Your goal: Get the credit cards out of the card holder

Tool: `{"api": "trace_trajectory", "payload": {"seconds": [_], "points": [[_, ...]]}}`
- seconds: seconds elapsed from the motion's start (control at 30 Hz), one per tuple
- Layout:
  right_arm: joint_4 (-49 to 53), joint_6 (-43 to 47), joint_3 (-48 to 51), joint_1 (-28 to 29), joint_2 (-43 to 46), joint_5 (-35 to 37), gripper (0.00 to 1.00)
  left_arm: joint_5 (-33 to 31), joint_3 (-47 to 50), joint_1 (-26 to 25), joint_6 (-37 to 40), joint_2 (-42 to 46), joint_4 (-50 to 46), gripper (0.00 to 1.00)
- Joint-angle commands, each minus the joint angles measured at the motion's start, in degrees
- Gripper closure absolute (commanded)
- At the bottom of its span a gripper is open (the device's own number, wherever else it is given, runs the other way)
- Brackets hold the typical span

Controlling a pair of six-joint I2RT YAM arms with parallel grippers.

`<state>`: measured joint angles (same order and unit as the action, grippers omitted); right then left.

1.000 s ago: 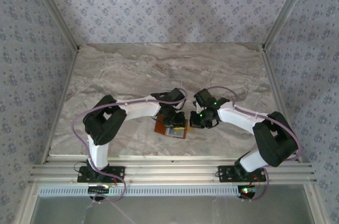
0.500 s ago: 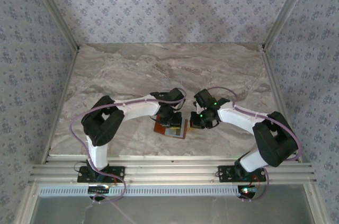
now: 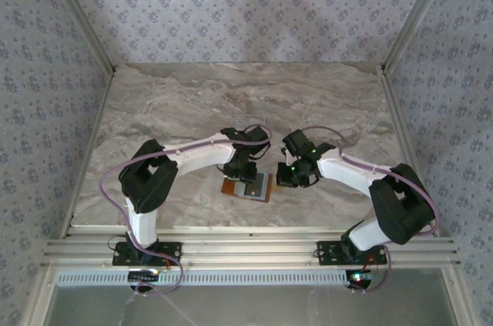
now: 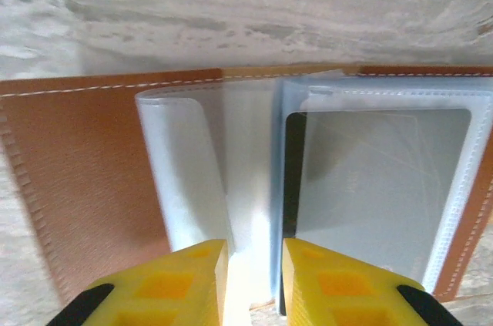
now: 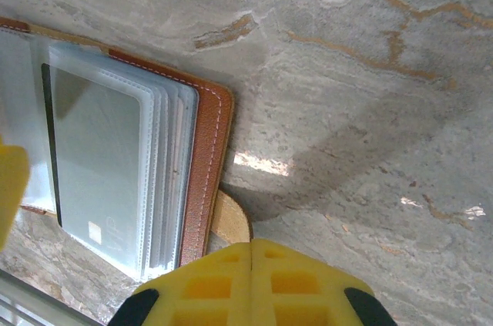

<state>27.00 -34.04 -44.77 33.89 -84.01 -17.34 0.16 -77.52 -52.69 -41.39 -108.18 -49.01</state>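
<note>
The opened orange-brown card holder [image 4: 92, 164] keeps credit cards [image 4: 377, 179] in clear sleeves [image 4: 181, 164]. The left gripper [image 4: 253, 264] is slightly parted; the right gripper [image 5: 250, 253] is closed.

card holder [image 3: 248, 187] on table [image 3: 231, 102], near front edge | credit cards [image 4: 377, 179] inside it

Open card holder [image 4: 92, 172] lying flat on the marbled table [image 4: 246, 2], whose bare surface fills the band at 12 o'clock. Toward 9 o'clock: the orange-brown leather flap with stitched edge. At centre: one loose sleeve [image 4: 181, 172] of clear plastic, curled upward. Toward 3 o'clock: the sleeve stack [image 4: 479, 149], holding a dark card [image 4: 293, 187], greyed by the clear plastic except for a bare strip at its 9 o'clock side. At 6 o'clock: the left gripper [image 4: 254, 280], yellow fingertips [image 4: 177, 283] narrowly parted above the fold.
</note>
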Motion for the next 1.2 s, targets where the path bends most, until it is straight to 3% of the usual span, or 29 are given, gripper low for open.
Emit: {"api": "trace_trajectory", "payload": {"seconds": [0.0, 0.43, 0.8, 0.97, 1.17], "points": [[2.3, -0.54, 0.24, -0.17, 1.21, 1.17, 1.0, -6.09, -1.76, -0.4, 1.44, 2.3, -6.93, 0.74], [2.92, 0.69, -0.48, -1.09, 1.11, 1.36, 1.0, -3.91, 7.47, 4.34, 0.97, 9.37, -2.78, 0.75], [6.12, 3.73, -3.69, -1.87, 0.51, 1.44, 0.99, -4.31, 8.83, 5.55, 0.96, 14.35, -1.18, 0.77], [7.15, 3.9, -5.34, -2.02, 0.64, 3.23, 0.84, -2.48, 9.76, 5.79, 0.09, 18.58, 3.25, 0.78], [10.18, 2.71, -7.9, -1.32, 2.31, 5.72, 0.75, 8.17, 12.89, 6.98, -3.31, 18.71, 15.59, 0.79]]}}
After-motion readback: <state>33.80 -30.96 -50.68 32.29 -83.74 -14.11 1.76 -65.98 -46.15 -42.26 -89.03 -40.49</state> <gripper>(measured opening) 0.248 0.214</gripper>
